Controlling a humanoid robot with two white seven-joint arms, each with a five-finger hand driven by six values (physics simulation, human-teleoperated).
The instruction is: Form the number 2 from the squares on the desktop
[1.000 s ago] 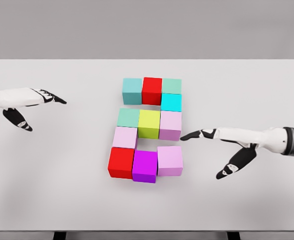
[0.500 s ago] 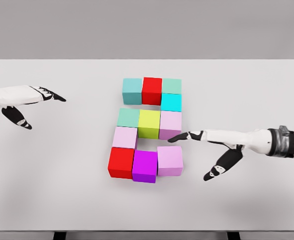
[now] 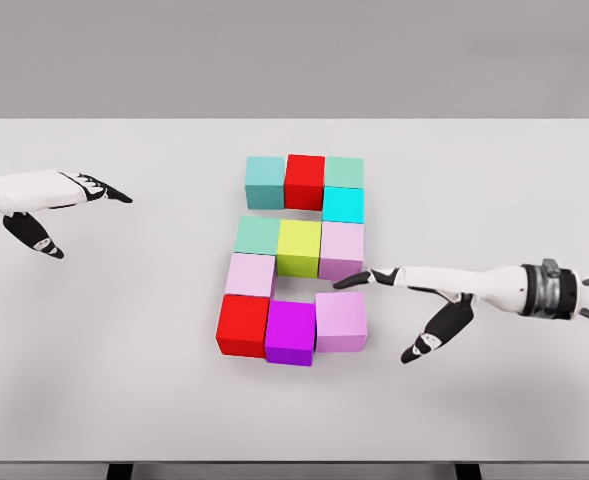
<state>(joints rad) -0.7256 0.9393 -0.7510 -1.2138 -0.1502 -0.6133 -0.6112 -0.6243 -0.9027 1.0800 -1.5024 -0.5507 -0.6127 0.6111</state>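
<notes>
Blocks: we've got colored cubes (image 3: 292, 250) bunched mid-table (image 3: 494, 180), rows touching, roughly a 2 shape.
Right hand (image 3: 406, 290): ours is spread flat, holding nothing, fingertips (image 3: 346, 282) right at the near corner of the pale pink cube (image 3: 341, 248), just above the pink one (image 3: 340, 321) on the near row.
Left hand (image 3: 56, 200): open too, hovering far left, well apart from the cubes.

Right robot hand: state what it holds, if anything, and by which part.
Nothing is held. The right robot hand is open, fingers spread, its fingertips reaching the gap between the two pale pink cubes without gripping either.
</notes>
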